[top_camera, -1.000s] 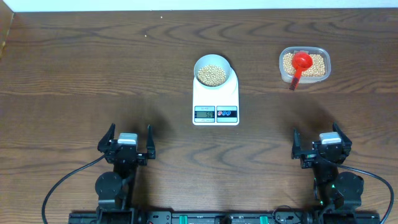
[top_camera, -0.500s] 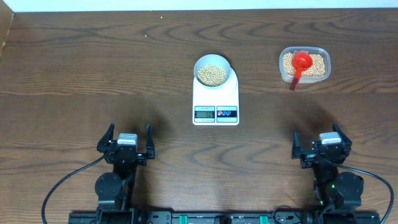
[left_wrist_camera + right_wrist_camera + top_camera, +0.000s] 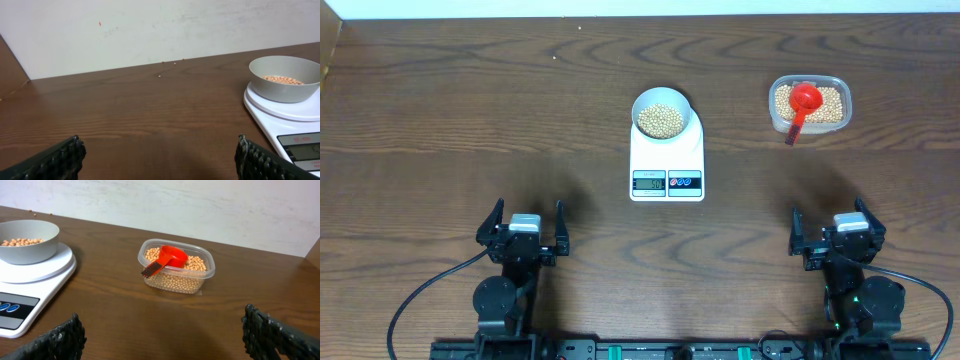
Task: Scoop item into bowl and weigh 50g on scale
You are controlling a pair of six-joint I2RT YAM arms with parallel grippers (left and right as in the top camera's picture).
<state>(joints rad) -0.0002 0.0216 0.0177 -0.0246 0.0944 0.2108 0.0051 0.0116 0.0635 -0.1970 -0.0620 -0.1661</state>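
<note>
The pale bowl (image 3: 685, 103) sits on the white scale (image 3: 666, 160) at the table's middle, with tan beans (image 3: 660, 120) heaped inside. The scale's display (image 3: 649, 182) is lit; its digits are too small to read. More beans fill a clear plastic tub (image 3: 838, 120) at the right, with a red scoop (image 3: 804, 100) lying in it. My left gripper (image 3: 524, 222) is open and empty near the front left. My right gripper (image 3: 832, 228) is open and empty near the front right. The bowl (image 3: 280, 80) and scale (image 3: 280, 112) show in the left wrist view, the tub (image 3: 175, 282) and scoop (image 3: 170, 257) in the right wrist view.
A few stray beans (image 3: 167, 64) lie on the table near the back wall. The bowl (image 3: 27, 247) and scale (image 3: 40, 275) stand at the left of the right wrist view. A wooden side panel (image 3: 328, 50) borders the table's far left.
</note>
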